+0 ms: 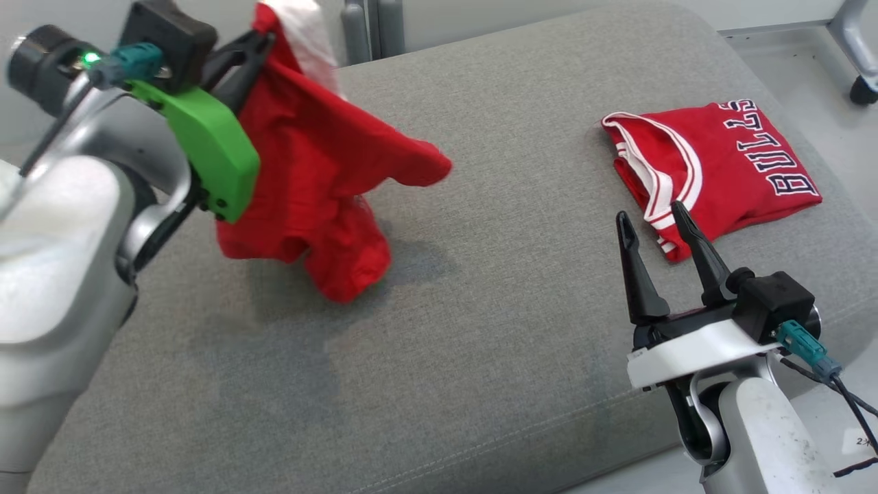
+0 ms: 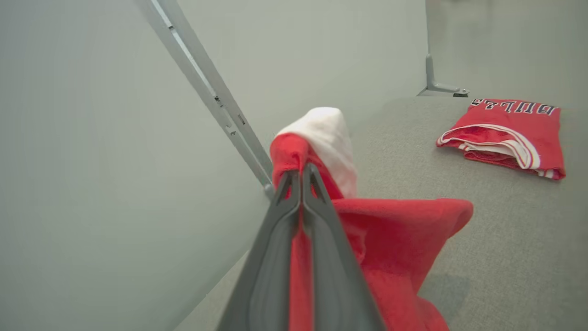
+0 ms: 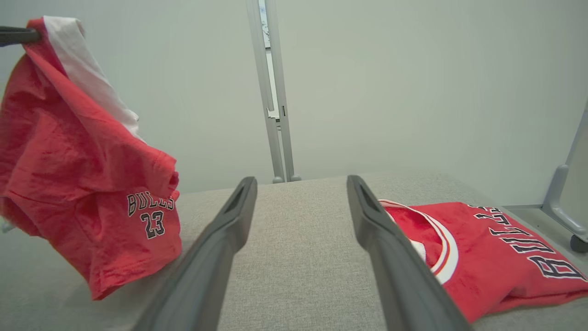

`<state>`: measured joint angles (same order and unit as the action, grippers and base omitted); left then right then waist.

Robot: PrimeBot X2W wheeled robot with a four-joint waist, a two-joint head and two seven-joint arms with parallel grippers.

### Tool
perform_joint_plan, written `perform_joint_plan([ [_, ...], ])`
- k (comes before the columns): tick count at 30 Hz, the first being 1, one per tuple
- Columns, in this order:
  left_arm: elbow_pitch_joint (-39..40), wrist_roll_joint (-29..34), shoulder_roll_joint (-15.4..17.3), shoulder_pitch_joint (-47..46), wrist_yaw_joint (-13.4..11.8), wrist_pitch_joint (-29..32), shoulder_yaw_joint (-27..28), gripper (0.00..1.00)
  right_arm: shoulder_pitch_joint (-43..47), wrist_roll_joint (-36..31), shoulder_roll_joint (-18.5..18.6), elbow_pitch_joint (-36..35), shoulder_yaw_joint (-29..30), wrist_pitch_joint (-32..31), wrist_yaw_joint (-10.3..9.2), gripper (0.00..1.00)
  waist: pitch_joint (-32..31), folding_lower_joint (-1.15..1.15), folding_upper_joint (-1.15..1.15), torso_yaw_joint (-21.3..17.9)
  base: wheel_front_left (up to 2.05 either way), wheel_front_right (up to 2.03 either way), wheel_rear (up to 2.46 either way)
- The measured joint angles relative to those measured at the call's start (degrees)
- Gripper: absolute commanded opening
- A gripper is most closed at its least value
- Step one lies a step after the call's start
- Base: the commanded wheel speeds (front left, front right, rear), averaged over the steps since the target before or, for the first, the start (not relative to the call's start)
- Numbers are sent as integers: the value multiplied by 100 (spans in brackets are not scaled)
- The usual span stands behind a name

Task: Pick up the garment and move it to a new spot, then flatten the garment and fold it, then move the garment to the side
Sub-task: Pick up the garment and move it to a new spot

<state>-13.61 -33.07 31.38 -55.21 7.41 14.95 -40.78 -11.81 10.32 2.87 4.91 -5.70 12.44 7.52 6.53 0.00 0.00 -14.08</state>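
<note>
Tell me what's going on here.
The left gripper is shut on a red garment, holding it up by its white-trimmed edge so it hangs crumpled over the grey cushion, lower end at or just above the surface. The right gripper is open and empty, next to a folded red jersey lying on the cushion's right side. The held garment has not been laid flat yet.

Red, white-banded garment (image 1: pixel 309 171) hangs bunched in midair.
</note>
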Motion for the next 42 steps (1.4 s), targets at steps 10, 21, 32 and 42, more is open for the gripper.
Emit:
perform_joint_plan([
  [10, 0, -114, -521, -27, 12, -751, -417, 0, 32, 64, 0, -41, -130, -25, 0, 100, 70, 0, 0, -266, 0, 0, 0],
  [21, -1426, 46, -695, -69, 13, -1537, -1370, 0, -123, 213, 2, 79, -292, 76, 0, 100, 376, 0, 0, -446, 0, 0, 0],
  [32, -3117, -456, -543, 36, 12, -1705, -1377, 0, -203, 271, 0, 234, -308, 168, 0, 100, 571, 0, 0, -503, 0, 0, 0],
  [42, -3991, -932, -895, 125, -91, -2093, -1021, 100, -258, 277, 0, 334, -291, 202, 0, 100, 576, 0, 0, -424, 0, 0, 0],
])
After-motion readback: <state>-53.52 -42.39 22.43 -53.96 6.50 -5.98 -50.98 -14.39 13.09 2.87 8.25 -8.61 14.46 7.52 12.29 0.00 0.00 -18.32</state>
